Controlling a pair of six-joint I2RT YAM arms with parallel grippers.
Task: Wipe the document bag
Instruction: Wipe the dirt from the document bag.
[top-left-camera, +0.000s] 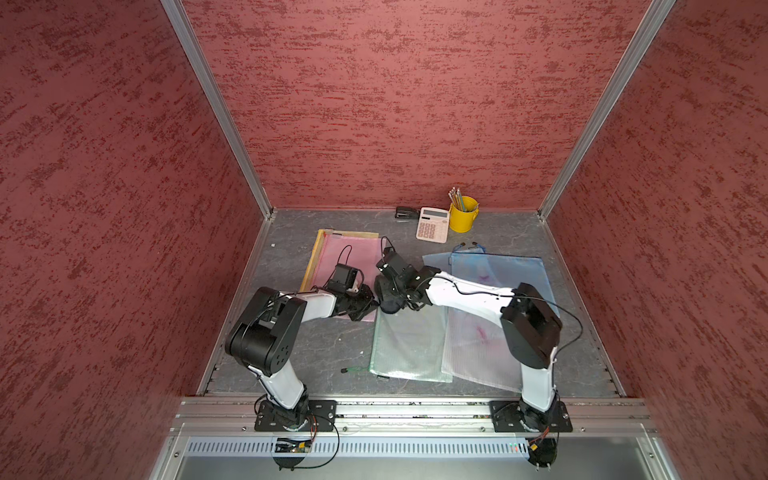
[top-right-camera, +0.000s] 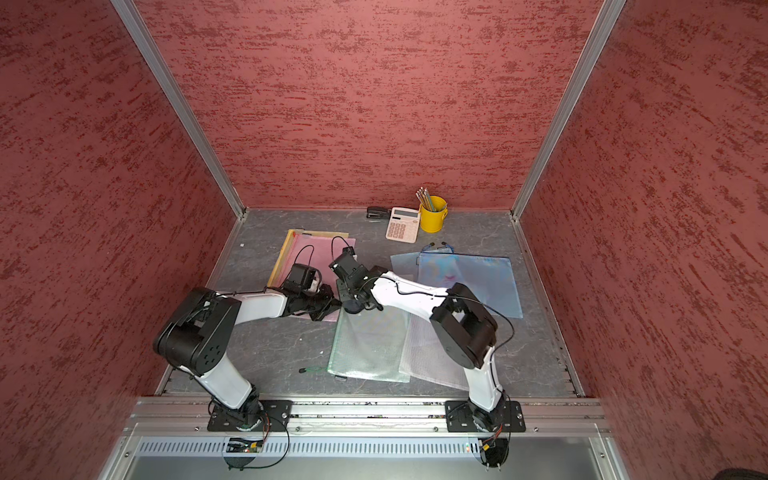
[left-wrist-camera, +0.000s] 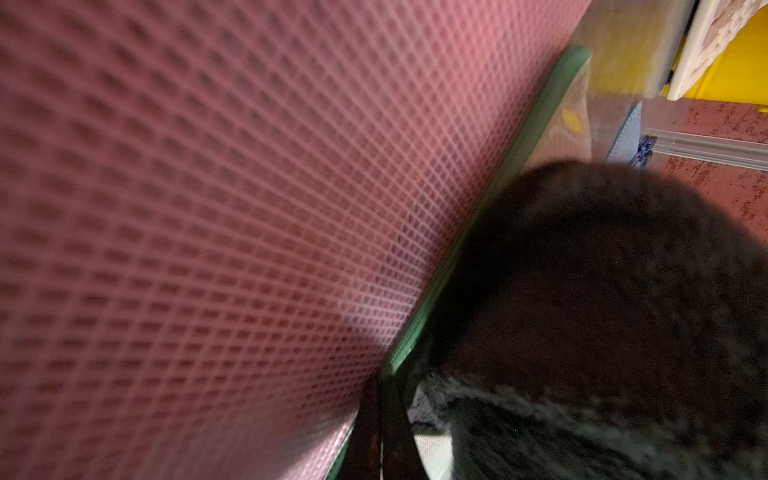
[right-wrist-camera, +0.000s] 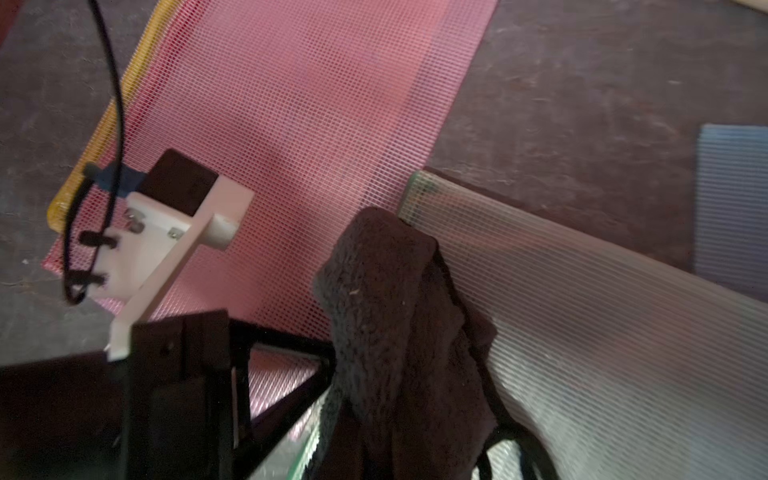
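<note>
Bag: translucent pale-green mesh document bag (top-left-camera: 409, 345), green-edged, lying flat on the grey table (top-left-camera: 324, 345), centre-near.
Cloth: dark fuzzy cloth (right-wrist-camera: 386, 299) on the bag's far-left corner.
Right gripper (top-left-camera: 395, 300): jaws clamped on the cloth.
Left gripper (top-left-camera: 369, 306): jaws closed at that corner, over the pink mesh bag (top-left-camera: 353, 257); grip unclear.

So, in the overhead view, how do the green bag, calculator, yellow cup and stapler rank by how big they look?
Largest: green bag.
Next: calculator and yellow cup, too alike to rank.
Smallest: stapler.
</note>
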